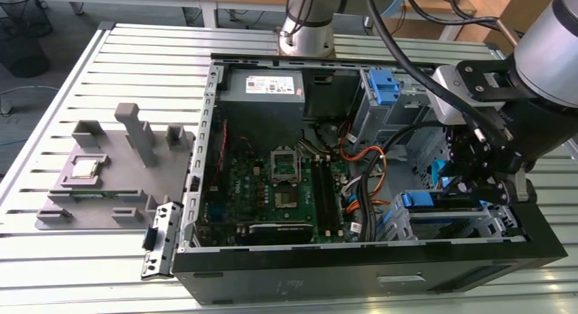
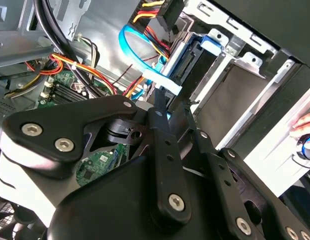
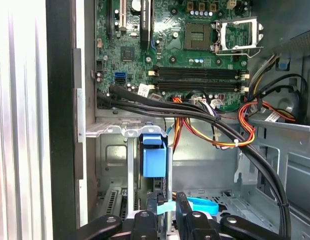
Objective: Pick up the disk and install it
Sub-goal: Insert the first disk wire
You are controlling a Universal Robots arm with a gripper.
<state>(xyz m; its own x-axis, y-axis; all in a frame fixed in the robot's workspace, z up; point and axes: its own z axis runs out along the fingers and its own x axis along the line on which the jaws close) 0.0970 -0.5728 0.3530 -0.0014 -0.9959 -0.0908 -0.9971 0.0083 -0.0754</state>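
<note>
Claw (image 1: pixel 480 182) is down inside the open computer case (image 1: pixel 361 273), at the drive cage (image 1: pixel 470 222) on the exterior view's right, near corner. In both wrist views the fingers (image 3: pixel 151 212) sit close together around a thin blue tab (image 3: pixel 165 206); cannot tell if they actually clamp it.

The disk (image 3: pixel 154 162) stands on edge in the cage slot just past the fingertips, blue bracket end facing out; in the second wrist view it (image 2: pixel 187 60) sits deep in the bay beside a looped blue data cable (image 2: pixel 132 47).

Orange, red and black wire bundle (image 3: pixel 235 135) runs just beside the cage. Motherboard (image 1: pixel 271 185) lies left of it, CPU socket open. Grey power supply (image 1: pixel 264 86) at the far end.

Outside the case, on the slatted surface (image 1: pixel 135 50) at far left: grey fixture (image 1: pixel 108 178) holding a processor chip (image 1: pixel 86 168).
</note>
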